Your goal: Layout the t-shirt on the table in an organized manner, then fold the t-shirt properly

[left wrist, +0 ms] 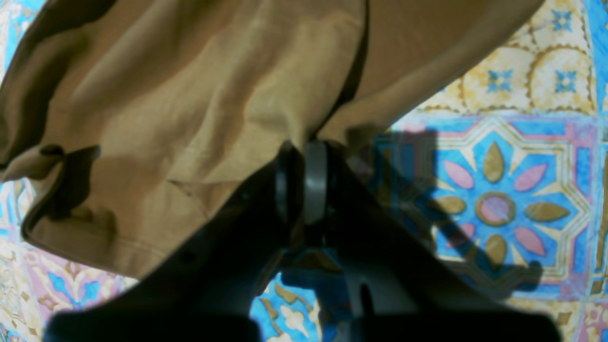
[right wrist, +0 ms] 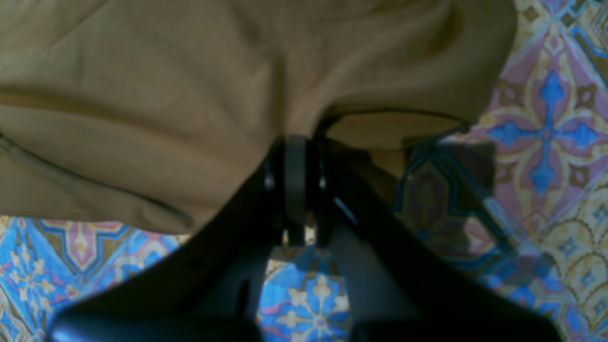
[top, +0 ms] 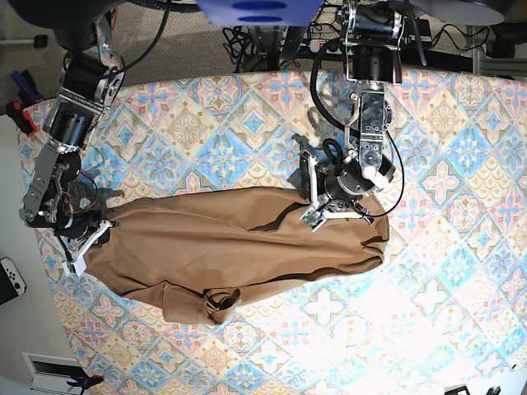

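Observation:
The tan-brown t-shirt lies crumpled in a long band across the table, with a bunched sleeve near its front edge. At the shirt's upper right edge my left gripper is shut on a fold of the fabric. The left wrist view shows its fingertips pinched together on the t-shirt. My right gripper holds the shirt's far left end. In the right wrist view its fingertips are shut on the t-shirt, and the cloth gathers into them.
Black cables and arm mounts run along the table's back edge. A white controller lies off the table at the left. Patterned tabletop shows right of the left gripper, and tabletop shows right of the right one.

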